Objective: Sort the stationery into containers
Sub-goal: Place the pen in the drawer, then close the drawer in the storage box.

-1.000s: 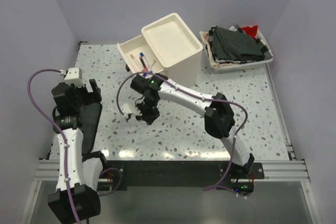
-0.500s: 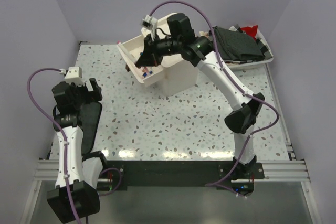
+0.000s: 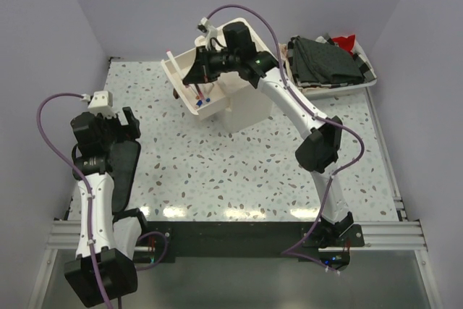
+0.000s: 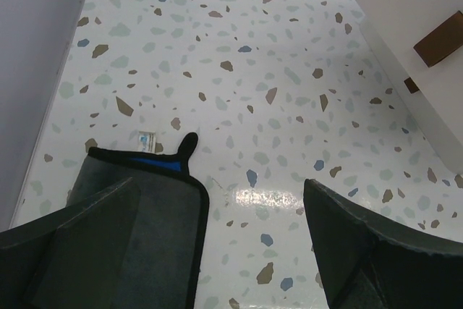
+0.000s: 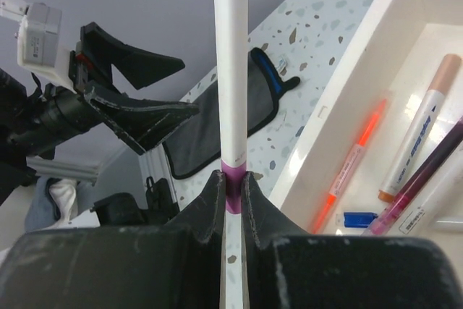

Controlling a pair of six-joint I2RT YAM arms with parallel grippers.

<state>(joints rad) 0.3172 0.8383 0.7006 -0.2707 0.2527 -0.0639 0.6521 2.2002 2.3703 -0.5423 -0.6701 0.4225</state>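
Note:
My right gripper (image 3: 191,73) hangs above the open top drawer (image 3: 181,83) of the cream cabinet (image 3: 249,103). It is shut on a white pen (image 5: 230,70), the fingertips pinching its purple band. The pen sticks up near the drawer's back left corner. In the drawer lie an orange pen (image 5: 352,164), a white pen with a tan cap (image 5: 423,132), a maroon pen (image 5: 428,173) and a blue cap (image 5: 359,218). My left gripper (image 3: 107,122) stands open and empty at the table's left, well above a dark pouch (image 4: 145,229).
A white tray of dark folded cloths (image 3: 329,63) sits at the back right beside the cabinet. The cabinet's lower front with a brown handle (image 4: 440,40) shows at the right of the left wrist view. Purple walls close in the speckled table (image 3: 239,164).
My right arm has lifted the white pen off the table's middle and swung it up and back, over the open drawer. The left arm has stayed put.

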